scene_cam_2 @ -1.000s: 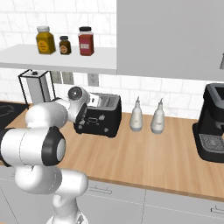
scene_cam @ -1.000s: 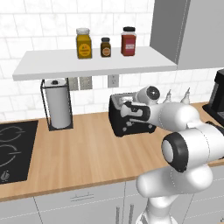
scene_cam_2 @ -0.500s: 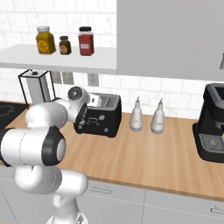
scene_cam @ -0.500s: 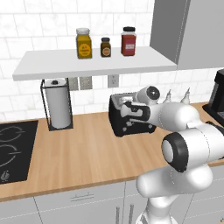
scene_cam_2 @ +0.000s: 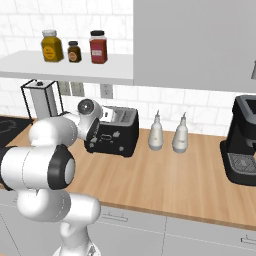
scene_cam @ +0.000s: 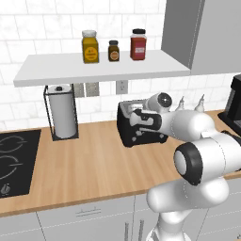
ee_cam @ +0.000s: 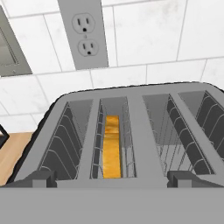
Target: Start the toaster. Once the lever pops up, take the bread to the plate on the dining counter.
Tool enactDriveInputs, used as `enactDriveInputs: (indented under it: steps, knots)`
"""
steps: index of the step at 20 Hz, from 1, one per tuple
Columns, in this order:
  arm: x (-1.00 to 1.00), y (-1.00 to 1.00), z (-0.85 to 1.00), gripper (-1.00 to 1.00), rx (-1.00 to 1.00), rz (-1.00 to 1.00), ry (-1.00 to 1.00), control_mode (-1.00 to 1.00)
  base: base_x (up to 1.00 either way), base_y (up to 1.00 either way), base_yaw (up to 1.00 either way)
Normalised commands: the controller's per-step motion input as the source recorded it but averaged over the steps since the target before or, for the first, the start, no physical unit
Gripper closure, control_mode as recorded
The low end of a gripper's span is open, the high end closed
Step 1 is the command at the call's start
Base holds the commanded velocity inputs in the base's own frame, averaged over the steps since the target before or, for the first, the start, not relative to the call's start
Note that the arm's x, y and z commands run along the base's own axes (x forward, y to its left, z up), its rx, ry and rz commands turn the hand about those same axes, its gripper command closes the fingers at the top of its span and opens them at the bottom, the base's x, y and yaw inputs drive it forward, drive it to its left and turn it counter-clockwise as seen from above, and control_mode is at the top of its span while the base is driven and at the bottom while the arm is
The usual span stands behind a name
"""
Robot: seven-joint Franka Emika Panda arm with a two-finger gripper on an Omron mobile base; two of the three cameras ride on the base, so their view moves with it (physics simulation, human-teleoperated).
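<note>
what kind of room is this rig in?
A home-style kitchen, rendered. Signs: a wood countertop with a black cooktop set into it, a toaster with bread in one slot, a coffee machine, and spice jars on a wall shelf over white tile.

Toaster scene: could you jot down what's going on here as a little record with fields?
toaster: black, on the wood counter, by the tiled wall
bread: one slice standing on edge, deep in a slot
gripper: at the toaster, jaws open, holding nothing
beside toaster: two white bottles
far right: coffee machine
shelf: three jars
left: paper towel roll, cooktop
</note>
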Motion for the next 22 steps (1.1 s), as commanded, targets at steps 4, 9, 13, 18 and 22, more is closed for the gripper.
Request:
enactDriveInputs:
  steps: [4,9,13,18,22]
  knots:
    - [0.00,0.00,0.00,-1.00,0.00,0.00,0.00,-1.00,0.00,0.00,0.00]
    - [0.00,0.00,0.00,-1.00,0.00,0.00,0.00,-1.00,0.00,0.00,0.00]
    - [0.00,0.00,0.00,-1.00,0.00,0.00,0.00,-1.00,0.00,0.00,0.00]
    - [0.00,0.00,0.00,-1.00,0.00,0.00,0.00,-1.00,0.00,0.00,0.00]
    - [0.00,0.00,0.00,-1.00,0.00,0.00,0.00,-1.00,0.00,0.00,0.00]
